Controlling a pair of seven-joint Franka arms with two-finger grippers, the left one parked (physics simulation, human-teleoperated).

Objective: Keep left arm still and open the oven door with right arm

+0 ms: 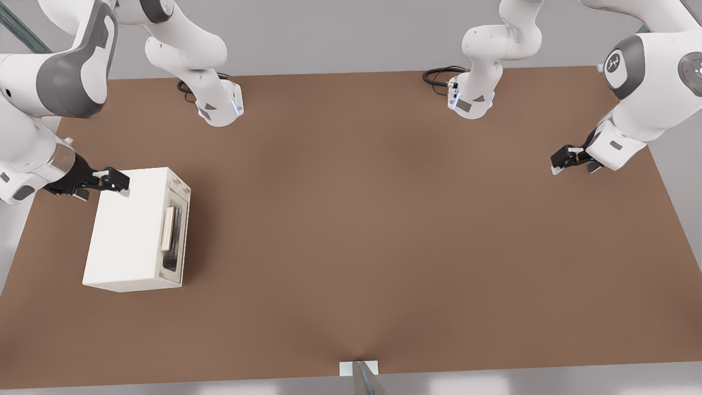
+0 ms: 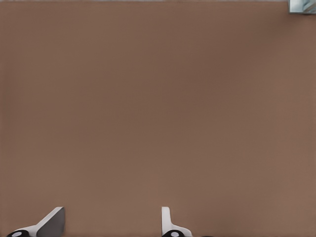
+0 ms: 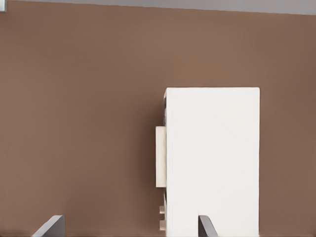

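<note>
The oven (image 1: 129,233) lies in the lower left of the front view, its long axis running from the lower left corner of the frame up toward the arm bases, tilted slightly. Its oven door (image 1: 174,236) is shut and faces the front view's right, toward the middle of the table (image 1: 384,230). The body is a plain white box; the door is a narrow cream-framed panel with a dark glass window, and a long tan bar handle (image 1: 167,229) runs along the door's length. In the right wrist view the same handle (image 3: 161,156) juts from the side of the white body.

Just past the oven's far corner, at the left edge of the frame, the gripper (image 1: 119,184) of the right arm (image 1: 38,104) hovers over the top edge of the body, its black fingers spread apart and holding nothing.

The table is a bare brown surface. Beyond it stand the two white arm bases, with a pale grey floor and wall behind.
</note>
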